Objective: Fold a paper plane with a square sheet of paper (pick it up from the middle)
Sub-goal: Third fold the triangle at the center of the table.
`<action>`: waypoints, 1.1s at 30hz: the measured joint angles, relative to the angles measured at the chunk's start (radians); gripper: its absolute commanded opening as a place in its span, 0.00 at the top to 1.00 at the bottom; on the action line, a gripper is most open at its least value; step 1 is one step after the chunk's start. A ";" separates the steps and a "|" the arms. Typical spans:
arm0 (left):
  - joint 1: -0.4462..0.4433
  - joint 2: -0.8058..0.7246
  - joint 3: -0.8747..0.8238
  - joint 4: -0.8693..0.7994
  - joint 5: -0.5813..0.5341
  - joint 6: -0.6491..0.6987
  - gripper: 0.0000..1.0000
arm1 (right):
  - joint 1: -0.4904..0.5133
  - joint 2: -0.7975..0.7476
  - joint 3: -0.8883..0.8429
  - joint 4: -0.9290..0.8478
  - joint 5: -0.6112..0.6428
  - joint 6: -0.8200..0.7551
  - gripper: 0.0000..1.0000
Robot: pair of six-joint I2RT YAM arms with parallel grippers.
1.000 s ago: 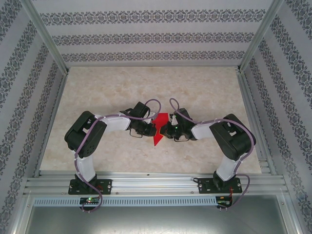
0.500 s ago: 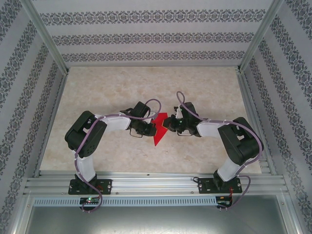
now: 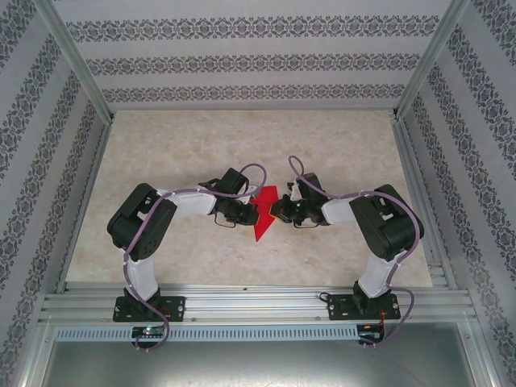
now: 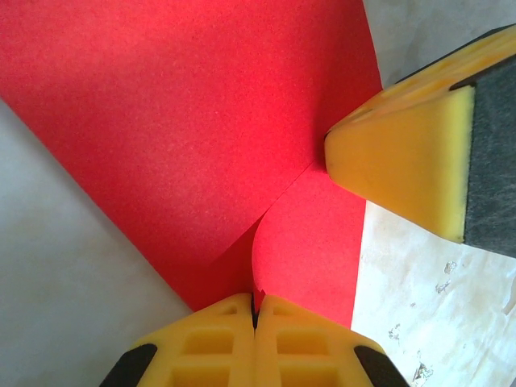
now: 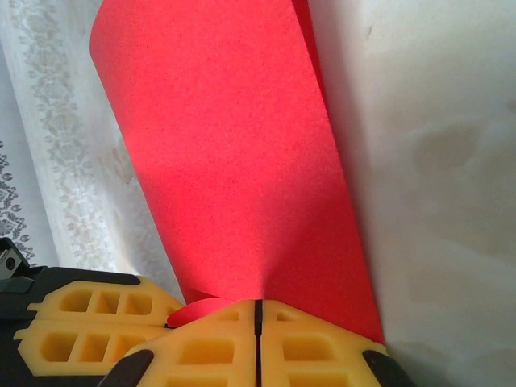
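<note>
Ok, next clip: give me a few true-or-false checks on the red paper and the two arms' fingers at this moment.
1. The left arm's fingers are pressed shut on the red paper. True.
2. The right arm's fingers stand wide open, clear of the paper. False: they are shut and pressing on top of the paper.
3. The paper lies flat and untouched on the table. False: it is folded, with both arms' fingers on it.
4. In the top view the paper narrows to a point toward the arms' bases. True.
</note>
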 measured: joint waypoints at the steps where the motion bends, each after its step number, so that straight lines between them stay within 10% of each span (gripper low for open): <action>1: 0.000 0.000 0.000 0.000 -0.001 0.000 0.94 | 0.000 0.000 0.000 0.001 -0.001 0.005 0.92; 33: -0.001 0.001 0.005 -0.007 -0.003 0.000 0.94 | -0.055 -0.083 0.020 -0.056 -0.025 -0.019 0.93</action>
